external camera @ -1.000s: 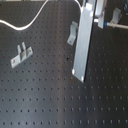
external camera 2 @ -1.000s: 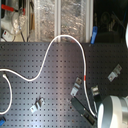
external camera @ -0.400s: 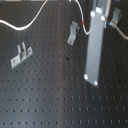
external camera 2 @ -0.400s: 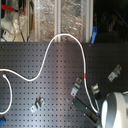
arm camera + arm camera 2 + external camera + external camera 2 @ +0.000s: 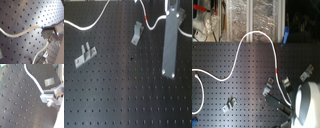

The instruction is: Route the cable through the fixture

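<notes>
The cable [image 5: 94, 22] is a thin white cord running in from the first exterior view's left, with a red band [image 5: 146, 19] close to a small metal fixture [image 5: 137, 34]. In the second exterior view the cable [image 5: 242, 47] arches over the board and drops past its red band [image 5: 277, 73] toward my gripper [image 5: 286, 101]. Both wrist views show the cable [image 5: 22, 31] [image 5: 35, 80] running between the metal fingers, so my gripper [image 5: 46, 31] [image 5: 47, 97] is shut on it. A long grey part of the gripper [image 5: 171, 45] hangs over the board.
The black perforated board [image 5: 124, 95] carries a second fixture [image 5: 84, 55] at the first exterior view's left. The second exterior view shows further fixtures [image 5: 307, 74] [image 5: 229, 104] and shelves with clutter [image 5: 237, 15] behind the board. The white arm body [image 5: 309, 105] fills a corner.
My gripper has moved toward the first exterior view's right, dragging the cable along. The red band now lies just beside the middle fixture.
</notes>
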Controlling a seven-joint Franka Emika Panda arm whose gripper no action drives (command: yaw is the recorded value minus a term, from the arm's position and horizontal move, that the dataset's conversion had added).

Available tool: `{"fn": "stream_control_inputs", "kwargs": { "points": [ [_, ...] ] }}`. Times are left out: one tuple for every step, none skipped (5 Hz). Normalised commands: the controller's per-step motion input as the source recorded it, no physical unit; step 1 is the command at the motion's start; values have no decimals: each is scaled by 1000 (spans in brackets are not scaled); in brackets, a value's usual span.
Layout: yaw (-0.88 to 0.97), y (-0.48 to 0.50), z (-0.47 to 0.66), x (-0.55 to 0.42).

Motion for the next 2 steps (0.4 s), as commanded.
{"fn": "stream_control_inputs", "kwargs": {
  "points": [
    [-277, -641, -70, 58],
    [-277, -637, -143, 116]
  ]
}}
